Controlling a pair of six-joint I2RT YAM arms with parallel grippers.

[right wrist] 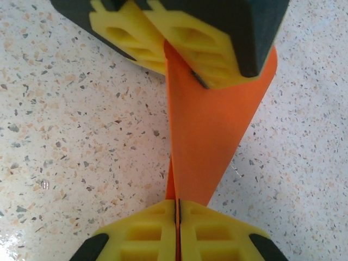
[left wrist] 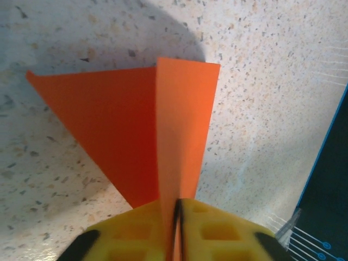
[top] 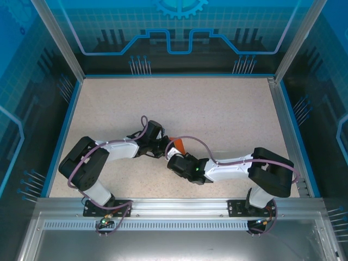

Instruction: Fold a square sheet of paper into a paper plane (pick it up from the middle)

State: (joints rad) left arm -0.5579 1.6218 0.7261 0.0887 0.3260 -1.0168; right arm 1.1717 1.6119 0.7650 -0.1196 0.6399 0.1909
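Where the right gripper's (right wrist: 178, 209) yellow fingers (right wrist: 217, 231) meet at the bottom of its wrist view, they are pressed flat together on the narrow end of the orange paper plane (right wrist: 209, 136), with only a thin orange line showing in the seam. The lower part of both fingers is cut off by the frame edge. Ahead of this hand the paper widens into a long wedge standing on edge. A sliver of a second layer peeks out on the left of the crease, and how far it runs behind is hidden.

At the far end of the wedge the left gripper (right wrist: 182, 68) faces this one, its jaws likewise clamped on the paper. Its dark body covers the plane's wide end, so the shape there cannot be made out.

From the left wrist, the left gripper (left wrist: 176, 209) pinches the upright fold between its pads (left wrist: 217, 234). The strip inside the grip is out of sight. Beyond the fingers a lighter flap rises straight ahead, and a darker triangular wing spreads away to the left, ending in a sharp corner. Whether the wing rests on the speckled tabletop (left wrist: 272, 109) or hangs just above it cannot be told. A blue table edge (left wrist: 331, 179) cuts across the lower right.

From above, both wrists crowd the middle of the table and leave just a small orange patch (top: 178, 145) between them — the two sets of fingertips are too small to separate there.
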